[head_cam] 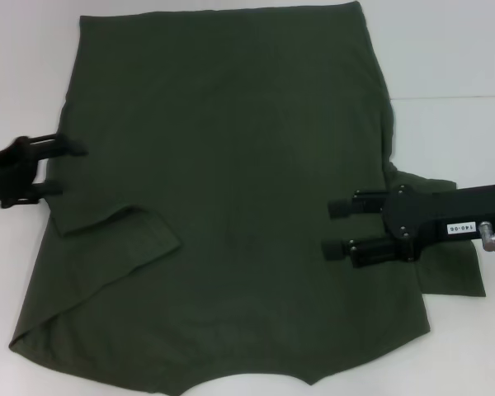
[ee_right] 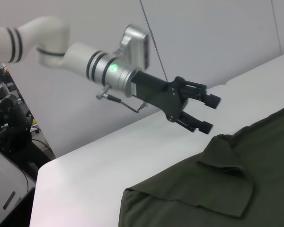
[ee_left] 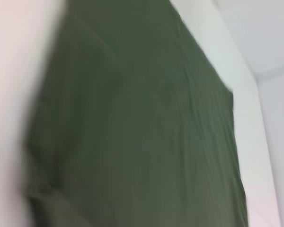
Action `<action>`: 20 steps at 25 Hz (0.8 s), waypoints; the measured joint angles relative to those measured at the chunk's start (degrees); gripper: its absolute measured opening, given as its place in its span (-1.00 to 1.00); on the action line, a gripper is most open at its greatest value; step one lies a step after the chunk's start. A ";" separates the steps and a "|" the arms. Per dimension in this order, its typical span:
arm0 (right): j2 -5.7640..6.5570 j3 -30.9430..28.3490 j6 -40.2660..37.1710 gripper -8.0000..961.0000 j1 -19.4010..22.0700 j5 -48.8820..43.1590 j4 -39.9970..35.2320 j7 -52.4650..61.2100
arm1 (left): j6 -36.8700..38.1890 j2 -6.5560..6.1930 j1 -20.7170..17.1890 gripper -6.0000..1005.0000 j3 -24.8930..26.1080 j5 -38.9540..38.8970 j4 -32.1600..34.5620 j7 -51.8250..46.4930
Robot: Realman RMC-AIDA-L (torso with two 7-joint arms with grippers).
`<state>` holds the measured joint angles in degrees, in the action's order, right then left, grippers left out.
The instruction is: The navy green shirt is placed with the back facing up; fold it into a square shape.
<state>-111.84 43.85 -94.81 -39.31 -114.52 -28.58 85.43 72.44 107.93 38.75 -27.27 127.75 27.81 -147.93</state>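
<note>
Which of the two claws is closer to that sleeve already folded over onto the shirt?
The left. The left gripper hangs open just beside the folded sleeve at the navy green shirt edge. The right gripper, also open, hovers over the opposite side.

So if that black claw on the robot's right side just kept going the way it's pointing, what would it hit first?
The open right gripper points sideways across the dark olive-green cloth shirt. Probably the shirt first, before the left gripper at the far edge, though height is unclear.

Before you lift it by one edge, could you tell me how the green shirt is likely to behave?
The navy green shirt will probably sag and drape: its left sleeve already lies folded over flat. It looks light, thin cloth. Pushed, it would likely bunch rather than slide whole on the white table.
</note>
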 joint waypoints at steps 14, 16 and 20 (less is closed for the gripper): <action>0.38 0.01 0.07 0.83 -0.13 0.00 0.08 0.09 | -11.86 1.15 -3.55 0.73 -1.13 -3.21 -3.57 7.98; 0.43 0.02 0.07 0.83 -0.10 0.02 0.07 0.09 | -12.59 1.19 -2.94 0.73 -1.32 -3.19 -4.36 8.77; 0.49 0.01 0.08 0.83 0.03 0.11 0.07 0.09 | -14.01 1.32 -2.44 0.73 -1.32 -3.16 -5.10 9.25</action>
<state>-111.35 43.85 -94.74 -39.28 -114.41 -28.51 85.52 58.43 109.25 36.31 -28.59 124.60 22.71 -138.68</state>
